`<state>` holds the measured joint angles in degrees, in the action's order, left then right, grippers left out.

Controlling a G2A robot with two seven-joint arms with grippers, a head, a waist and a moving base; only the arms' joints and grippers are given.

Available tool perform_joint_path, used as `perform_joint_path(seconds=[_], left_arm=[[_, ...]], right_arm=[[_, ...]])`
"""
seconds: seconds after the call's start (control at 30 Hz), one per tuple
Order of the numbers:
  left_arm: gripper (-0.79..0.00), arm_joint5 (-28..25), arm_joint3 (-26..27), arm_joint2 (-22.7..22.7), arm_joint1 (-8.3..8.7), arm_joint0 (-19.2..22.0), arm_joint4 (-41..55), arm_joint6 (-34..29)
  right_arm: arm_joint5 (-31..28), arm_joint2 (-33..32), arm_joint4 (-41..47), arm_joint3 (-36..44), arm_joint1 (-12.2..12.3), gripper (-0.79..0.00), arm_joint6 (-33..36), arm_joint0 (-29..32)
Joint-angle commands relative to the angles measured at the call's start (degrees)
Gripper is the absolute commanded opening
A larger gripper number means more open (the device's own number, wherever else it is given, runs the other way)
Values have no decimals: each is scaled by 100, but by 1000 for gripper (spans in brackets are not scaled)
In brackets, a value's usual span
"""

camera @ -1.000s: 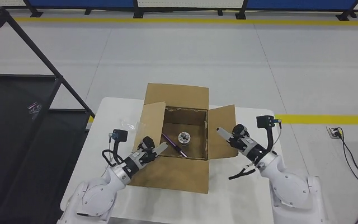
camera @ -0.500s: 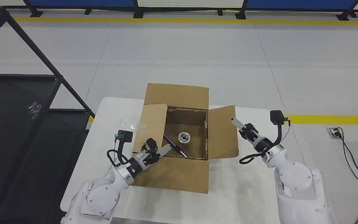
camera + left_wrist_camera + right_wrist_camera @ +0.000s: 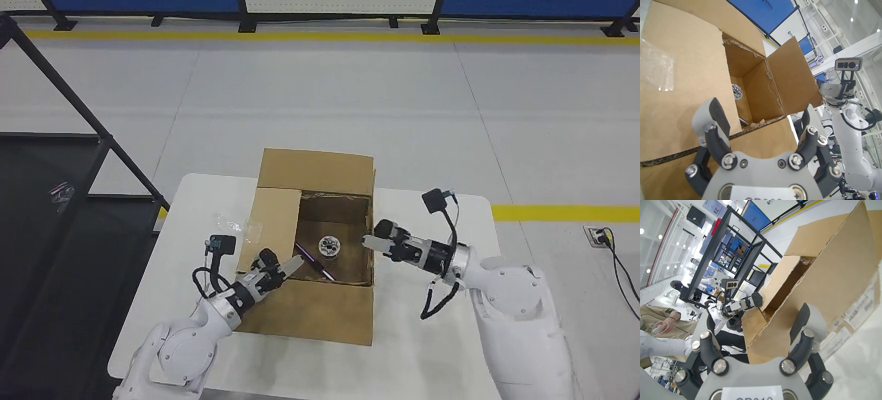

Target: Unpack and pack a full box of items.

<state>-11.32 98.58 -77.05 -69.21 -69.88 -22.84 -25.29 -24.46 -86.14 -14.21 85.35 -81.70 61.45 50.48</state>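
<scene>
Print on box label (image 3: 857, 311) illegible

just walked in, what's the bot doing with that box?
A two-armed robot is working at an open cardboard box on the table. The right claw is open at the box's right flap, which stands roughly upright. The left claw is open by the left flap, holding nothing. A purple pen and a round metal part lie inside the box. A clear plastic bag lies on the table beside it.
</scene>
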Motion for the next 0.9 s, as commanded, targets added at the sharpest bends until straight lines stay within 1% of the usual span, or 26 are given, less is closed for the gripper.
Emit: perform_joint_path(seconds=[0.0,0.13,0.27,0.47,0.63,0.87], left_arm=[[0,55,-1,-19,-2,-21,62,52],[0,282,-22,-61,-15,-50,143,280],[0,393,-44,-132,-18,-76,378,295],[0,435,-44,-197,-11,-101,475,272],[0,442,-41,-202,-9,-113,504,267],[0,453,-41,-182,-5,-121,489,233]], right_arm=[[42,247,-114,-186,-16,0,-168,-191],[317,781,-339,-839,-72,0,-449,-726],[506,1266,-414,-1733,-151,0,-669,-1291],[521,1878,-300,-2925,-303,0,-857,-1978],[430,2194,-180,-3622,-403,0,-903,-2351],[286,2390,-97,-4095,-464,0,-1008,-2579]])
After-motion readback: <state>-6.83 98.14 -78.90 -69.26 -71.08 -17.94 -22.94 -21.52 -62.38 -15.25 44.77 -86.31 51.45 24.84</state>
